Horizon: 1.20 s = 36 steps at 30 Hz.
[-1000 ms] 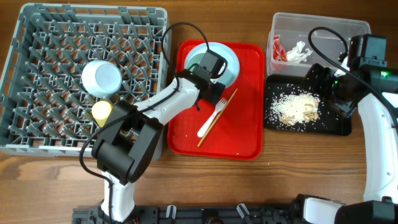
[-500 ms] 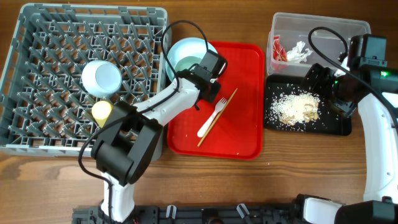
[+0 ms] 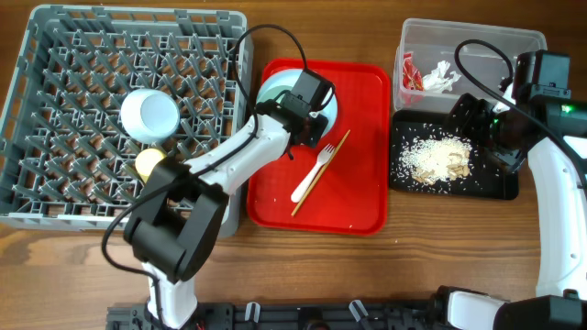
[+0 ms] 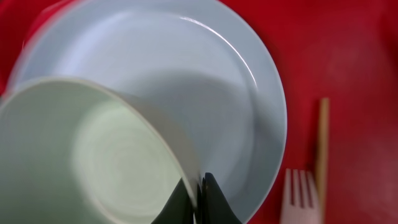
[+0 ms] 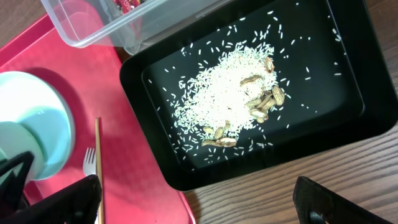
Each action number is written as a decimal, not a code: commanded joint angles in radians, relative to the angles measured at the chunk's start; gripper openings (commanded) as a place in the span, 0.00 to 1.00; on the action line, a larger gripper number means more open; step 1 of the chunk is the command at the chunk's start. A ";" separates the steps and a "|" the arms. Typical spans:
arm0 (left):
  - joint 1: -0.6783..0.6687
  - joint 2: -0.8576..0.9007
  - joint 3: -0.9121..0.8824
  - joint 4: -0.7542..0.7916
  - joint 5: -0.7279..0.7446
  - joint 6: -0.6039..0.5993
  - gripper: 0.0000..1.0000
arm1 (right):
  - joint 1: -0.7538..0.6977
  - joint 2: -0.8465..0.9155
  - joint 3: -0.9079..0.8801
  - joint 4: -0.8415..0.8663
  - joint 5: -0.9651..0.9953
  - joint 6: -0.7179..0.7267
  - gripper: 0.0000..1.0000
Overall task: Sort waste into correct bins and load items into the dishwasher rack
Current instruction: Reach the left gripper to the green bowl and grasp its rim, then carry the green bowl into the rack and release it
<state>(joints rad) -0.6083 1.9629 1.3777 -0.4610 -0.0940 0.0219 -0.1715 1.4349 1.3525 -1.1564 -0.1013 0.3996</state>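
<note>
Near the top centre of the overhead frame, the left gripper (image 4: pixel 200 188) is pinching the rim of the pale green bowl (image 4: pixel 93 155), its dark fingers closed narrowly with one on each side of the wall. That bowl is sitting tilted over the left part of the round white plate (image 4: pixel 211 74), which is resting at the upper left of the red serving tray (image 3: pixel 353 206). Whether the bowl is touching the plate cannot be told. Just below the plate, the white plastic fork (image 3: pixel 307 179) and the thin wooden chopstick (image 3: pixel 338 147) are lying side by side on the tray, slanting down to the left.

Filling the left of the frame, the dishwasher rack (image 3: pixel 18 137) is carrying the pale blue bowl (image 3: pixel 149 113), mouth down, and the small yellow cup (image 3: pixel 149 163) just below it.

At the upper right, the clear tub (image 3: pixel 477 31) is holding the red-and-white wrapper (image 3: pixel 410 73) and the crumpled tissue (image 3: pixel 443 76). Directly below it, the black tray (image 3: pixel 408 179) is holding the rice scraps (image 5: pixel 217 99), with brown nut-like bits (image 5: pixel 264 102) among them. The right gripper (image 5: pixel 196 183) is hovering over that tray's upper part, jaws spread wide and gripping nothing.
</note>
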 commanded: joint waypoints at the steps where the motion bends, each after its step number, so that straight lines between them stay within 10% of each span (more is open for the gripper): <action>1: 0.019 -0.108 0.008 0.003 0.140 -0.011 0.04 | -0.001 -0.013 0.011 -0.002 -0.011 -0.008 1.00; 24: 0.652 -0.213 0.008 0.360 0.943 -0.389 0.04 | -0.001 -0.013 0.011 -0.008 -0.011 -0.008 1.00; 36: 0.757 -0.023 0.008 0.661 1.095 -0.679 0.04 | -0.001 -0.013 0.011 -0.011 -0.010 -0.008 0.99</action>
<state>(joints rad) 0.1444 1.8908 1.3781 0.1459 0.9112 -0.5205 -0.1715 1.4349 1.3525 -1.1667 -0.1040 0.3996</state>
